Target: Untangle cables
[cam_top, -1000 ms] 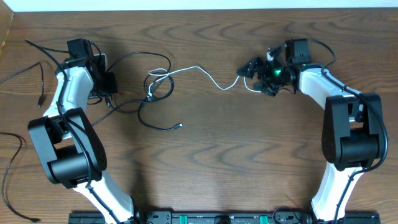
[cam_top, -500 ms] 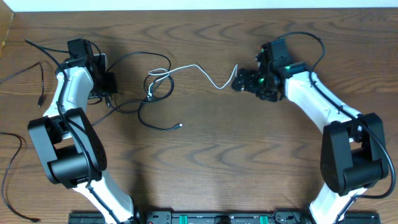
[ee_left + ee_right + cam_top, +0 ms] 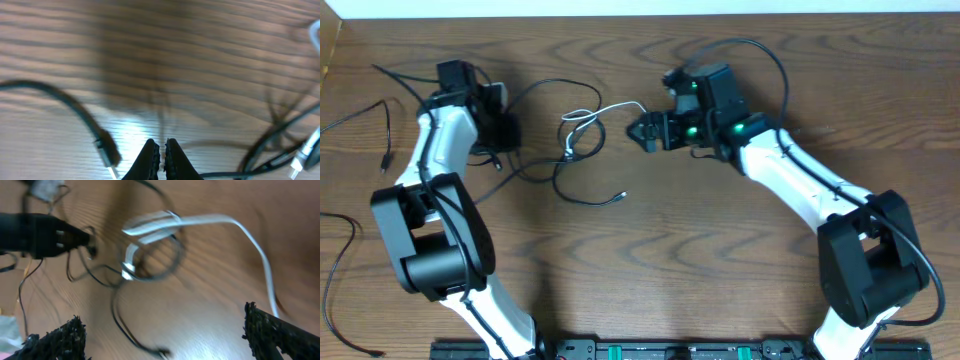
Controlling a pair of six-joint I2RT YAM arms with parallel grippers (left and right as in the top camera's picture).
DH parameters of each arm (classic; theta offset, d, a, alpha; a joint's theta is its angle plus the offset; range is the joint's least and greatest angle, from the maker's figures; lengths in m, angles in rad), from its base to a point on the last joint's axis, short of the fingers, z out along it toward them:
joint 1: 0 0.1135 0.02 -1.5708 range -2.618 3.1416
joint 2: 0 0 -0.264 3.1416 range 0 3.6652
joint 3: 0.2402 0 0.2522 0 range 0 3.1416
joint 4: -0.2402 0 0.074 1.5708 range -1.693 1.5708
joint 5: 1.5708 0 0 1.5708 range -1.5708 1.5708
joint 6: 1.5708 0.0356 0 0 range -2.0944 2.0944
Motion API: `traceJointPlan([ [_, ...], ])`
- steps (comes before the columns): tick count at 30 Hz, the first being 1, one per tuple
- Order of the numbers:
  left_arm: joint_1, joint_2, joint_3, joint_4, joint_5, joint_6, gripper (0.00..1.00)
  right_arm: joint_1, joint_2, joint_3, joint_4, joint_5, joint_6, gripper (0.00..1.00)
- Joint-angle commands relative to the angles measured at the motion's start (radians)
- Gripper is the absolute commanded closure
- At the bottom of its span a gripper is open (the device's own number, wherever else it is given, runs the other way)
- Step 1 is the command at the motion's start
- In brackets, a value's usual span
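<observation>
Work surface: wooden table (image 3: 720,250), both arms reaching toward its far half.
Main item: a bunch (image 3: 575,135) of cables lies at the centre-left of the table, between the two grippers.
White cable (image 3: 615,107): one end folds into the bunch; the rest runs right toward the right gripper. In the right wrist view the white cable (image 3: 200,220) crosses a black loop at its folded end, so it is judged not yet free.
Black cables (image 3: 565,185): thin loops overlap inside the bunch; one tail runs out toward the near side and ends in a small plug (image 3: 620,196).
Loose black cables (image 3: 385,130): two lie at the table's left edge, well apart from the bunch. Judged already separated.
Left gripper (image 3: 498,132): just left of the bunch, fingers pressed together (image 3: 160,155). Whether a thin strand is caught between them cannot be told. A black plug end (image 3: 105,147) lies just beside the tips.
Right gripper (image 3: 645,130): fingers spread wide (image 3: 162,317), holding nothing, close to the white cable's free run.
Done: only the outlying cables, by the look of it.
Left to do: draw the white cable out of the black loops, then part the remaining black cables from each other.
Progress: judged early to middle.
</observation>
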Motion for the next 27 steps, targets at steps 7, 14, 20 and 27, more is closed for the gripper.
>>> traceJointPlan([
  [7, -0.162, 0.006, -0.009, -0.038, 0.014, 0.010, 0.93, 0.074, 0.177, -0.002, 0.149, 0.071, -0.356, 0.19],
  [14, -0.198, 0.006, -0.009, -0.060, 0.002, 0.033, 0.92, 0.074, 0.184, -0.002, 0.127, 0.106, -0.771, 0.32],
  [20, -0.227, 0.006, -0.009, -0.080, 0.003, 0.126, 0.92, 0.073, 0.185, -0.002, 0.127, 0.203, -1.002, 0.32],
  [27, -0.266, 0.006, -0.009, -0.075, 0.072, 0.212, 0.93, 0.068, 0.205, -0.002, 0.146, 0.202, -1.217, 0.40],
])
